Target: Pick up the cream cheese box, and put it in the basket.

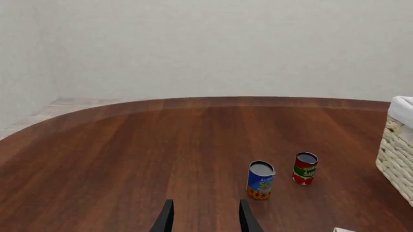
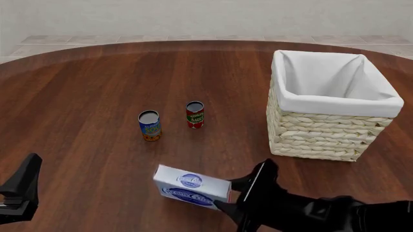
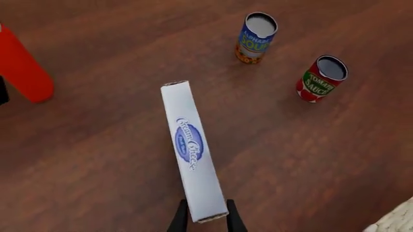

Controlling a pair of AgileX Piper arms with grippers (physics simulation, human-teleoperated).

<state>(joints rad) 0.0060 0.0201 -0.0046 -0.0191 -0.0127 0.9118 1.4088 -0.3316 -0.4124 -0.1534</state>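
In the left wrist view, the left gripper point(image 1: 205, 217) shows only two dark fingertips with a clear gap between them, spread over bare brown table point(image 1: 116, 159) and holding nothing. Beyond them stand a blue soup can point(image 1: 260, 180) and, just beside it on the side toward the basket point(image 1: 399, 147), a red tomato sauce can point(image 1: 305, 168). Only the basket's woven corner and a strip of its white lining show at the picture's edge.

In the front view, the cream cheese box point(image 2: 191, 186) sits nearer the camera than both cans, well apart from the basket point(image 2: 329, 128) and off toward the cans' side of it. The right gripper point(image 2: 233, 194) reaches in at the box's end that faces the basket, one dark finger above that end and one below. The blue soup can point(image 2: 150, 125) and the tomato can point(image 2: 195, 114) stand upright, near each other but apart. The left gripper point(image 2: 21, 191) is far from the basket, low at the table's near edge.

In the right wrist view, the right gripper point(image 3: 204, 217) pinches the near end of the box point(image 3: 192, 150), its two fingertips pressed against the carton's flat sides. The box stands on its narrow edge, stretching away toward the cans. A scrap of wicker point(image 3: 395, 220) shows at the corner.
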